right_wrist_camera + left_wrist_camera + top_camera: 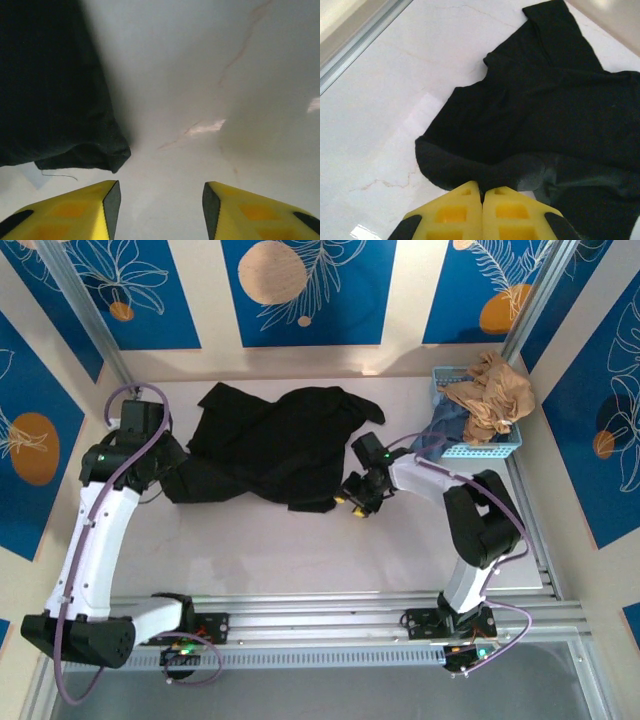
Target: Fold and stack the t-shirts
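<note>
We see left gripper (481,194) clenched on near-left edge of black t-shirt (280,445); right gripper (161,200) released, jaws apart over counter (210,75), just beside shirt hem.

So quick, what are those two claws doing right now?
Left gripper: closed, pinching the black t-shirt at its edge.
Right gripper: open, holding nothing.
</note>
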